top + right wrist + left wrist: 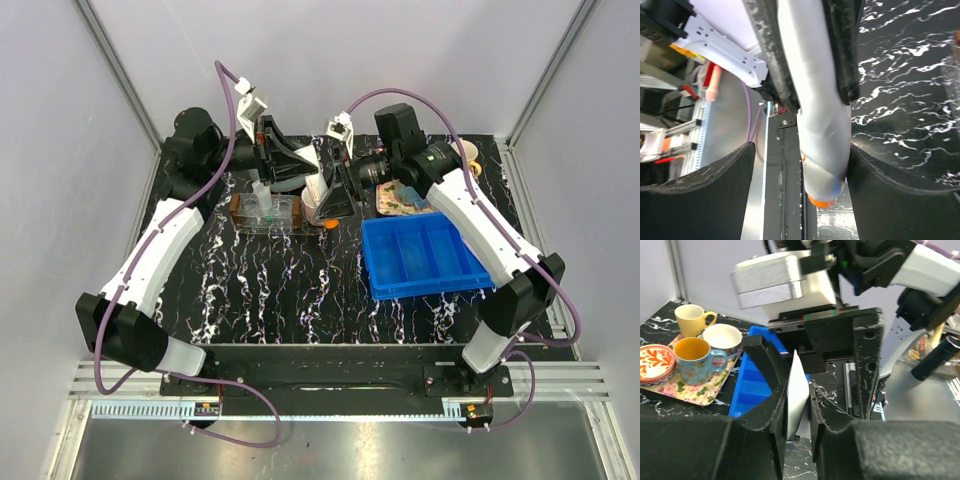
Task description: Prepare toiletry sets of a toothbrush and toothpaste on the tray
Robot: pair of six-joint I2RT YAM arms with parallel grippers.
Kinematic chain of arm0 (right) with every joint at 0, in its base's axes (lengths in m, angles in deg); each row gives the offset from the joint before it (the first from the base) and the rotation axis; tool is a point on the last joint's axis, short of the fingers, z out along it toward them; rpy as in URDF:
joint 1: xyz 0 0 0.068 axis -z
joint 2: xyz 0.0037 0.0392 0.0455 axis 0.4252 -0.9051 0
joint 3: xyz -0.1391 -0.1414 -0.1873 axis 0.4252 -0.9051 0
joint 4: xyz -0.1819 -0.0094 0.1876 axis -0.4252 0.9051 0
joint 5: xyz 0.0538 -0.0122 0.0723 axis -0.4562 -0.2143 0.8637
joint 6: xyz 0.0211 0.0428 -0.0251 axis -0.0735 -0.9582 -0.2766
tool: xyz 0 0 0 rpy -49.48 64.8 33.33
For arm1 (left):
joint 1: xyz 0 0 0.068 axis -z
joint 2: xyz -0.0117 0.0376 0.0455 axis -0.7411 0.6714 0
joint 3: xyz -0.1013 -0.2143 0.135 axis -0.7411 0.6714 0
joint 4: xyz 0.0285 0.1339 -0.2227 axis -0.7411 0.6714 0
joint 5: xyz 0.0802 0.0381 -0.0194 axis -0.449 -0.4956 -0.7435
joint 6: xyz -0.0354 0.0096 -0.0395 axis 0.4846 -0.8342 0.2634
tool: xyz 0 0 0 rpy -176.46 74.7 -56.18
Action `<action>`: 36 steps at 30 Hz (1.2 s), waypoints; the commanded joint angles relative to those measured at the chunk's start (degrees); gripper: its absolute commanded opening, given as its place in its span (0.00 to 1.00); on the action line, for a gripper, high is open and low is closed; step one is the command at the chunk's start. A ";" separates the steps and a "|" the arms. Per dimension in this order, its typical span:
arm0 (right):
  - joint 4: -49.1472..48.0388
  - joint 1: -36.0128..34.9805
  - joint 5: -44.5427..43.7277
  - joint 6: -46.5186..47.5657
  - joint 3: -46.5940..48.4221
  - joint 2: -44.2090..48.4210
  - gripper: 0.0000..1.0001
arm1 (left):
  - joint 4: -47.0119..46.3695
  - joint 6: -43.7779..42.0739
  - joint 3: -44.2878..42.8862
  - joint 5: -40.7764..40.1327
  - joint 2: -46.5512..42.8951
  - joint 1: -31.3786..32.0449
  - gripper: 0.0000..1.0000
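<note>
While your left pincer (796, 410) clenches the toothpaste (822, 125), your right pincer (801, 157) sits released around it, likely for a handover.

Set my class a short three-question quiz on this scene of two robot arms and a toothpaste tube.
1. True or false: the right arm's jaws are clamped shut on the toothpaste tube.
2. Which colour is the held tube's cap? A teal, B orange, C black.
3. Fill in: the mugs stand on a patterned tray, next to a ____ bin.
Key: 1 false: they stand open on either side of it, while the left arm's jaws grip it. 2 B. 3 blue.
</note>
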 commanded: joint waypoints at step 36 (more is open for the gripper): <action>-2.36 0.30 -51.79 15.06 -13.78 13.53 0.63 | 17.85 -34.40 8.77 -55.02 -12.63 -12.55 0.00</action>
